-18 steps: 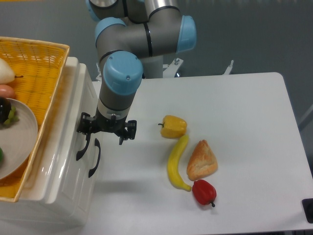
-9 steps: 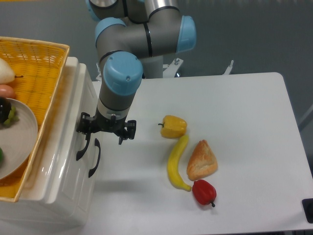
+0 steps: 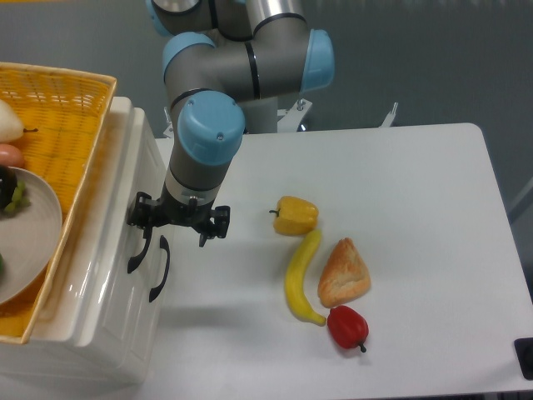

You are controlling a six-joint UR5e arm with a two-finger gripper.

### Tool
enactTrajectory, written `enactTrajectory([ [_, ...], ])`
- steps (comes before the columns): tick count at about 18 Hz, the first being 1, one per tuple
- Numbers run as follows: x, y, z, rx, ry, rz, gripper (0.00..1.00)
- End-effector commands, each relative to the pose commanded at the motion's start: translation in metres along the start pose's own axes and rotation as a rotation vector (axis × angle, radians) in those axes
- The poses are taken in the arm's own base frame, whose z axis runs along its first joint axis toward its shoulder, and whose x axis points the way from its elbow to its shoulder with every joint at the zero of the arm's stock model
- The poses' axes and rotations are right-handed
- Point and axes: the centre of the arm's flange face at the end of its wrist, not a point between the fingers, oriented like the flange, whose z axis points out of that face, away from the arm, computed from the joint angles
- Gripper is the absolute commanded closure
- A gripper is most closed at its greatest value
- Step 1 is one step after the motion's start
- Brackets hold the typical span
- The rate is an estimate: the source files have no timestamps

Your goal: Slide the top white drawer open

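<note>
Since a second ago my hand (image 3: 176, 223) has crept slightly left, and the cabinet with its wicker basket (image 3: 60, 125) and plate (image 3: 37, 237) has shifted left with it. I read the fingers as spread, one on each side of the upper curved black handle (image 3: 137, 250), not pinching it (though the view from above is tight). That handle belongs to the top white drawer (image 3: 100, 250), which sits at the left edge of the bench (image 3: 416, 217), under the basket. On the bench the yellow pepper (image 3: 296, 216), banana (image 3: 301, 277), pastry (image 3: 342, 272) and red pepper (image 3: 347, 327) lie where they were.
</note>
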Motion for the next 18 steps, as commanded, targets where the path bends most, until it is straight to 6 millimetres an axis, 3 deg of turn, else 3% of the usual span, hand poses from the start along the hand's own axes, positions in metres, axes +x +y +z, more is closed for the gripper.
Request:
enactTrajectory([
  [18,-0.0015,-0.001,0.0065,-0.011,-0.005,0.0,0.0],
])
